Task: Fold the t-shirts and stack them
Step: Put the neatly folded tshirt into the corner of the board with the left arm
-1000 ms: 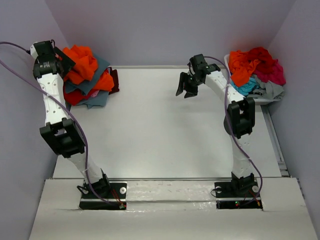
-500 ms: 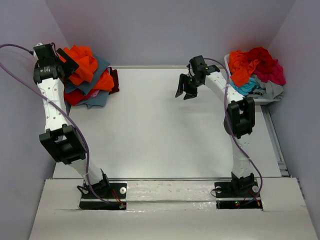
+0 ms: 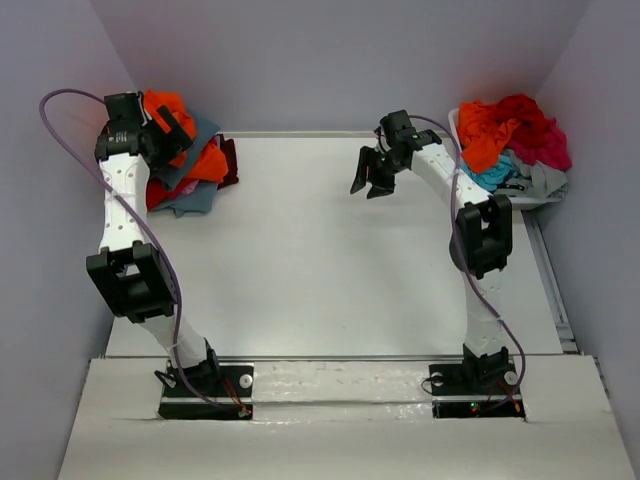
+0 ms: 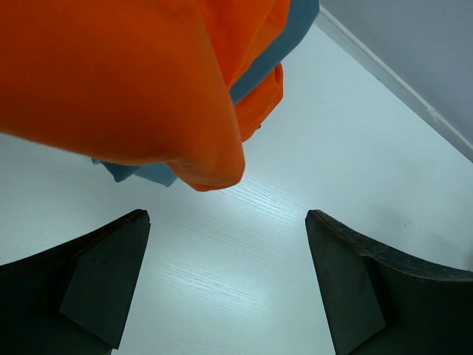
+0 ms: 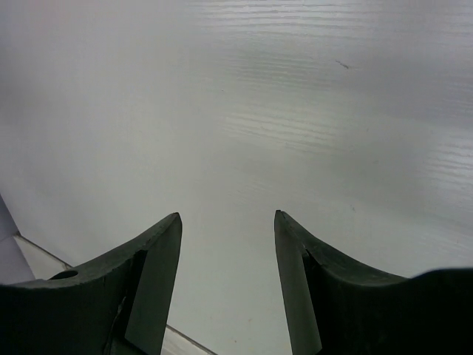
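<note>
We see left gripper point(image 4: 225, 218) moved right over the orange t-shirt point(image 4: 133, 74), wide, empty; right gripper point(image 3: 368, 180) half-open, empty; right heap point(image 3: 510, 135) unfolded.

- left arm point(image 3: 118, 205) and right arm point(image 3: 483, 310): white shells, blocky black joint housings.
- A purple cable point(image 3: 62, 93) runs along each arm.
- Black base plates point(image 3: 205, 385) with small red and green lights.
- left gripper point(image 4: 225, 214) and right gripper point(image 5: 227, 214): dark, matte, curved fingers.

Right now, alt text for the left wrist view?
An orange shirt fills the top left, a teal shirt showing under it, over a white table. The two dark fingers stand wide open at the bottom, nothing between them.
</note>
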`<state>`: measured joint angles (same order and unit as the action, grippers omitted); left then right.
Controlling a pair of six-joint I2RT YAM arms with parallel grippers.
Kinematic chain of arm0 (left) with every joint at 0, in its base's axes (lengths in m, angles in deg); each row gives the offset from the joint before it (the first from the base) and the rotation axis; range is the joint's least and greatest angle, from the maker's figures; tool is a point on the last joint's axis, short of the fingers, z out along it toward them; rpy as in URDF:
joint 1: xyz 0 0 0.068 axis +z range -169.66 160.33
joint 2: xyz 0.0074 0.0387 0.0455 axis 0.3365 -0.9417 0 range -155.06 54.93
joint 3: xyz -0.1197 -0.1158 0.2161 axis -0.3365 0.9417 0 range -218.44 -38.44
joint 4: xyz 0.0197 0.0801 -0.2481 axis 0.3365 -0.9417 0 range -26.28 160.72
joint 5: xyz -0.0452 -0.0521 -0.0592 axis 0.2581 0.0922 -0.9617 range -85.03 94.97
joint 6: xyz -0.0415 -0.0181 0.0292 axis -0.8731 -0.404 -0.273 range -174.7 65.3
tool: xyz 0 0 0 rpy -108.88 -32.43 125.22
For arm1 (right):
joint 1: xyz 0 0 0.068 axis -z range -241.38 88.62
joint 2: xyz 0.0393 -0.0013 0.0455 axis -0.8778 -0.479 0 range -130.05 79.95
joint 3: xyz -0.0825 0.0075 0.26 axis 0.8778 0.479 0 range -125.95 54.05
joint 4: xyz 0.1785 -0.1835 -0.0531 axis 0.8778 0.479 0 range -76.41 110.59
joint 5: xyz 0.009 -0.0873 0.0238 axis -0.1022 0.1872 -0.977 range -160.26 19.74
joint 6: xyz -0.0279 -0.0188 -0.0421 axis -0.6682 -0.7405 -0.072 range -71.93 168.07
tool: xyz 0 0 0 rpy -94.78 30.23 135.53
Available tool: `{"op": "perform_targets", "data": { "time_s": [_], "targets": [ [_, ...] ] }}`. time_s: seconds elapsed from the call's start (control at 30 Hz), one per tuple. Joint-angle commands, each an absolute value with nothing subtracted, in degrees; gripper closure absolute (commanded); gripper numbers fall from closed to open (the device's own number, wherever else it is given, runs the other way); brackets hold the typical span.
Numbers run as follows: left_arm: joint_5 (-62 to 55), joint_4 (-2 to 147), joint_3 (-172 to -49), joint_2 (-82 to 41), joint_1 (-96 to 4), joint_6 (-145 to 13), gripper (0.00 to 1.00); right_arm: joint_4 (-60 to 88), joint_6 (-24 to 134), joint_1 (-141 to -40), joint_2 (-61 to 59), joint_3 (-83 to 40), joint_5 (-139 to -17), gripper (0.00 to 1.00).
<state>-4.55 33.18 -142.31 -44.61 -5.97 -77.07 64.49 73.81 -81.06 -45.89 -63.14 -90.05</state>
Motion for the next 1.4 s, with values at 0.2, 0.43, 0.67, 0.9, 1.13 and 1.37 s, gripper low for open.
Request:
{"op": "perform_targets", "data": {
  "time_s": [0.2, 0.43, 0.67, 0.9, 1.13, 1.37],
  "targets": [
    [-7.43, 33.90, -144.77, -48.51, -6.92, -74.65, 0.01, 62.90, 74.18, -81.07, -42.13, -62.67, -90.48, 0.41],
    [-1.10, 33.54, -148.74, -52.99, -6.92, -74.39, 0.01, 63.43, 73.56, -81.07, -41.16, -61.53, -88.98, 0.42],
    [3.21, 36.36, -148.21, -52.38, -6.92, -75.80, 0.06, 64.31, 73.12, -81.07, -40.46, -60.74, -86.88, 0.43],
    [2.60, 37.85, -147.77, -51.41, -6.92, -76.15, 0.52, 64.66, 73.39, -81.07, -40.89, -61.00, -86.61, 0.44],
    [1.02, 38.64, -147.95, -51.33, -6.92, -76.67, 0.80, 65.01, 73.39, -81.07, -41.51, -61.62, -86.70, 0.45],
    [1.63, 44.96, -145.14, -47.20, -6.39, -78.61, 0.89, 64.75, 73.65, -81.07, -41.25, -61.09, -86.87, 0.46]
  ]
}}
